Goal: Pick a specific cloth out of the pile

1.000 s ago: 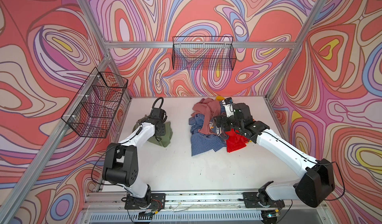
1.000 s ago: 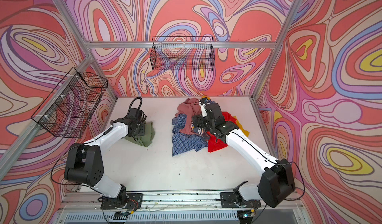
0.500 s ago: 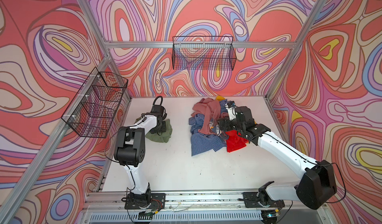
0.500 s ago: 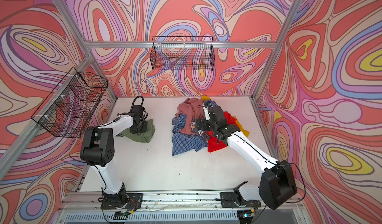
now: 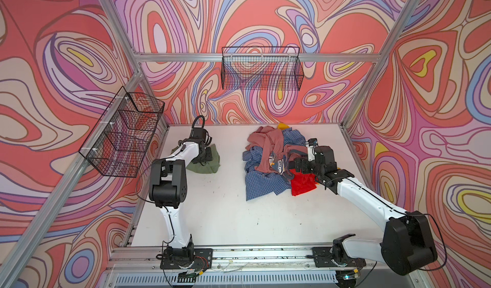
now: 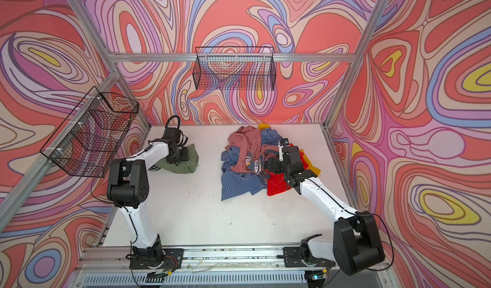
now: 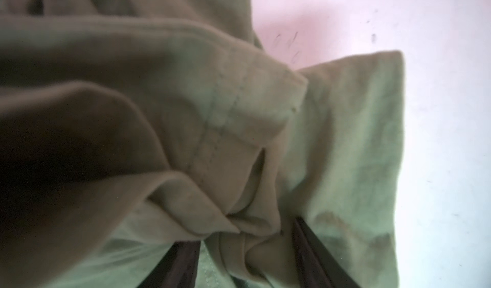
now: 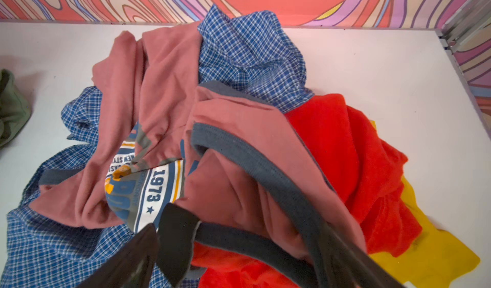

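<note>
Sage-green cloth (image 5: 210,164): crumpled on the white counter (image 5: 225,220) at ten o'clock, well apart from the pile (image 5: 265,183). Plain, no print; stitched hem (image 7: 220,114) showing in the left wrist view.

Change over the last second: left arm (image 5: 183,154) swung at the elbow from low by the counter's eight o'clock edge to standing tall; cloth shifted toward the back wall beneath it. Judged meaning: picking-out as good as done, with only letting go and backing off left.

Left tool (image 7: 241,236): down on the cloth, jaws about half apart, a thick fold bunched between the dark fingers (image 7: 180,262). Cannot tell whether pinched or already slack.

Pile, at two o'clock: dusty-pink top (image 8: 164,69) with printed panel uppermost, blue checked shirt (image 8: 252,47) under and around it, red piece (image 8: 332,130) at the pile's five o'clock, yellow piece (image 8: 430,257) at the outer edge.

Right tool (image 8: 239,228): released, jaws at full spread, low over the pink top's grey-trimmed edge; touching it or just above, cannot tell. Moved down and to the right in the same second.
</note>
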You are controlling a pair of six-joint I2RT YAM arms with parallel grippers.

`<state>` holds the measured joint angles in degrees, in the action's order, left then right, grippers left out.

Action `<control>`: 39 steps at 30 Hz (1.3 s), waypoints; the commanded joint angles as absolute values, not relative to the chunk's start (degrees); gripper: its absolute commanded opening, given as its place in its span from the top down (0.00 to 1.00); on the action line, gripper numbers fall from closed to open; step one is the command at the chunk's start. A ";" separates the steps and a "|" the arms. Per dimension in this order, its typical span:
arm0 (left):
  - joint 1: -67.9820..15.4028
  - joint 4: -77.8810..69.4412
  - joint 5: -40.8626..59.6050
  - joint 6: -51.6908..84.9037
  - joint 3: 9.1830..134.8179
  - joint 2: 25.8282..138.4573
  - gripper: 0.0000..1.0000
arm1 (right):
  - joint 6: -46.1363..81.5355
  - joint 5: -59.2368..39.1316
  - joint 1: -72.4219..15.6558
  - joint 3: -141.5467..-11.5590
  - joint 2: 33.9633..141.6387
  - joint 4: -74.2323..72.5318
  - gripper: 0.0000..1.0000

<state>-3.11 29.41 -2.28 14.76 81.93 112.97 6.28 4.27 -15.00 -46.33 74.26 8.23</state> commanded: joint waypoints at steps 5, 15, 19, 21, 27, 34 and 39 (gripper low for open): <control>-3.82 24.65 -5.10 15.38 78.04 106.39 0.30 | 3.70 7.17 -13.62 -42.46 73.30 0.85 0.03; -11.45 6.83 -12.52 13.11 54.71 81.24 0.06 | 0.65 10.86 -8.32 -26.02 71.46 -24.70 0.02; -12.26 -2.05 -16.69 13.49 41.74 71.71 0.02 | 1.72 10.99 -4.93 -22.22 74.93 -33.43 0.04; -12.39 -5.55 -19.10 11.60 36.93 67.29 0.00 | 3.03 9.46 -3.92 -20.70 77.32 -39.20 0.04; -12.48 -19.85 -23.22 7.06 24.89 63.61 0.00 | 0.19 7.44 -3.69 -21.68 87.67 -53.70 0.05; -12.40 -51.43 -23.29 0.71 12.32 70.93 0.00 | -1.59 5.52 -3.25 -23.42 98.45 -61.08 0.02; -12.14 -48.34 -20.40 -1.59 15.14 73.79 0.00 | -0.79 3.86 -2.15 -25.37 98.69 -58.15 0.02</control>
